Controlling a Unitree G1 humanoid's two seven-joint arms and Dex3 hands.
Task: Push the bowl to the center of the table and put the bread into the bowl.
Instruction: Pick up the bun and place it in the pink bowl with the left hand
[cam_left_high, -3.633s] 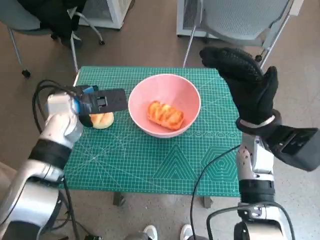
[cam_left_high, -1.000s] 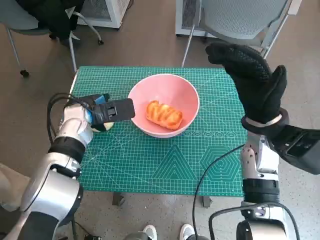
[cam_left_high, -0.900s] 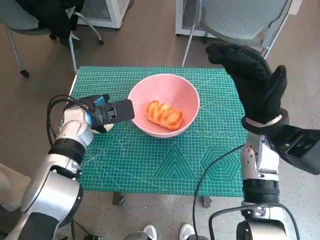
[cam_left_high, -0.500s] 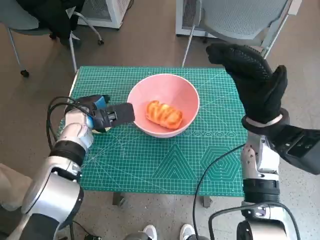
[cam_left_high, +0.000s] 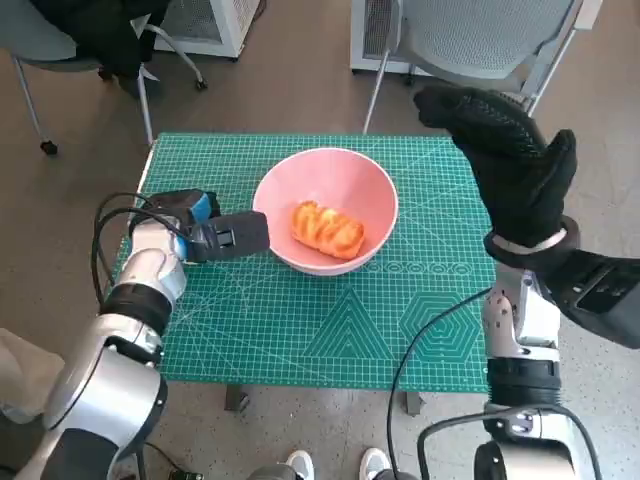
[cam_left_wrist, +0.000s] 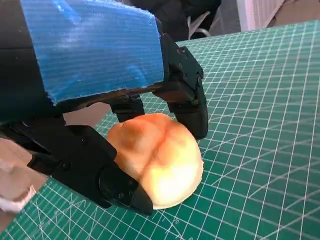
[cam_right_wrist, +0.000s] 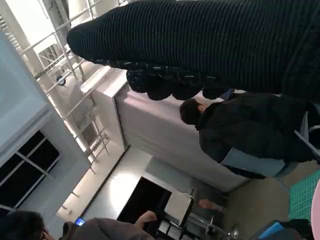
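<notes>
The left hand (cam_left_wrist: 95, 95) sits low on the green cutting mat (cam_left_high: 300, 320), just beside the pink bowl (cam_left_high: 325, 210) on the robot's left. Its black fingers (cam_left_wrist: 187, 100) are curled around a small round bun (cam_left_wrist: 160, 160); the left wrist view shows fingers touching the bun on two opposite sides, with the bun's underside resting on the mat. The hand therefore grips this bun, which has not left the mat surface. In the head view the hand (cam_left_high: 215, 235) hides the bun entirely, and its foremost black part lies touching or almost touching the bowl's outer wall; which of the two cannot be told.

The right hand (cam_left_high: 510, 165), in its black knitted glove, is raised above the mat's edge on the far right of the bowl, fingers extended and apart, holding nothing and touching nothing.

The bowl stands near the middle of the mat. Inside it lies an oblong glazed pastry (cam_left_high: 328, 228), golden-brown with a ridged top.

The bun is smooth, pale gold, with a shallow crease across its crown. The bowl is smooth and round. The mat carries a printed white grid.

Beyond the bowl, off the mat, stands a grey chair (cam_left_high: 480, 40). A seated person (cam_right_wrist: 240, 130) in dark clothing shows in the right wrist view.
</notes>
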